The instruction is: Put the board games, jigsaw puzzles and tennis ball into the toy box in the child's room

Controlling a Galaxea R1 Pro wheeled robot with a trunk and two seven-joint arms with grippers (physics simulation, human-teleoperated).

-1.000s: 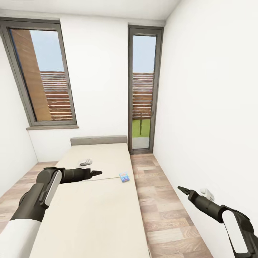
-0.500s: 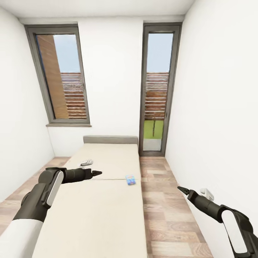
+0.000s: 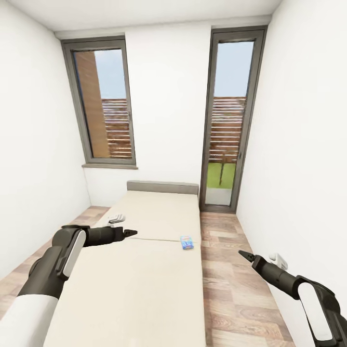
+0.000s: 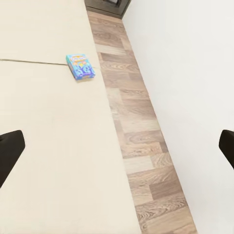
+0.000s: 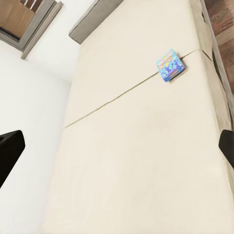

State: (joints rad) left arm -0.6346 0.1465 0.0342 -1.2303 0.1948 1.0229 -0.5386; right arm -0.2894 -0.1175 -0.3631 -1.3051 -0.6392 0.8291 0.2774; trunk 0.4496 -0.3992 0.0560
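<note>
The bed (image 3: pixel 144 270) has a matt, smooth cream cloth top, the floor (image 3: pixel 231 284) is grained wood plank, and the light-blue board game (image 3: pixel 187 242) looks like glossy printed card.

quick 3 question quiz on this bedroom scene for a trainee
1. True or false: a board game lies on the bed.
2. Which bed edge is the game near? A) window-side edge B) edge by the wood floor C) headboard
3. Fill in: the left gripper hangs over the ____.

Key: 1 true. 2 B. 3 bed.
</note>
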